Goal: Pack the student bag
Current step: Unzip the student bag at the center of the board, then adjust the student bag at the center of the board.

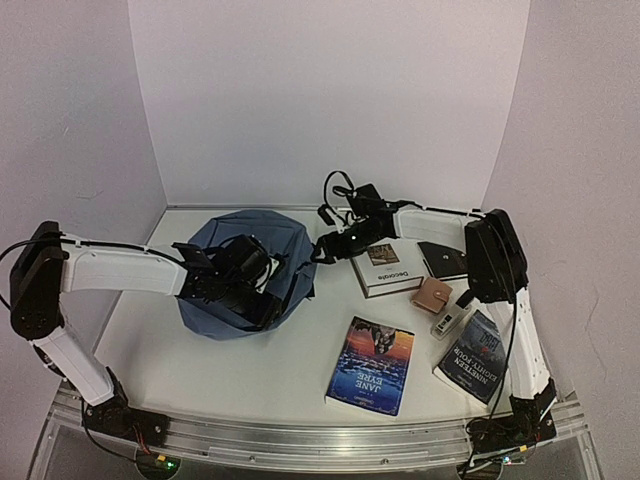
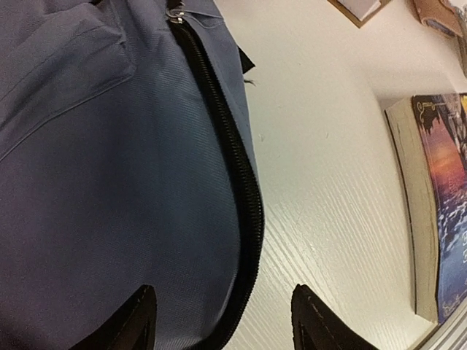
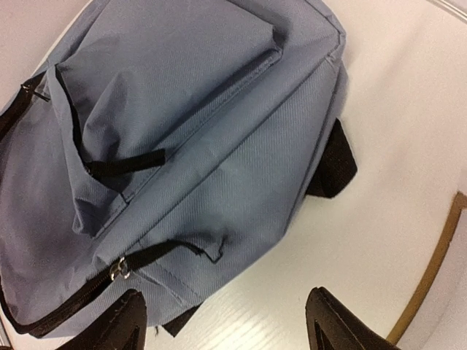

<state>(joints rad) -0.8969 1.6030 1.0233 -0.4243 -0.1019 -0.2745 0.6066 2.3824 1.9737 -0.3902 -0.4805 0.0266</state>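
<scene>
Top external first: how far along are we?

— Barely begun, we'd judge. The bag (image 1: 285, 250) lies flat under the left gripper (image 2: 226, 321), and the books (image 1: 372, 365) and wallet (image 1: 433, 296) are out on the table (image 1: 280, 370), off to the right of both grippers. We see nothing going into the bag.

— Do we hold anything?

— No. On the left wrist our fingers (image 2: 139, 324) stand wide apart and empty, and the zipper (image 2: 244, 211) runs up between them. It looks shut where we see it. The right gripper (image 3: 225, 313) is spread even wider with nothing in it. The bag's corner is just ahead of it, the zipper pull (image 3: 120, 270) near one finger.

— So what's left?

— Nearly everything, we think: unzip the bag, hold it open, then load the books and wallet.
</scene>
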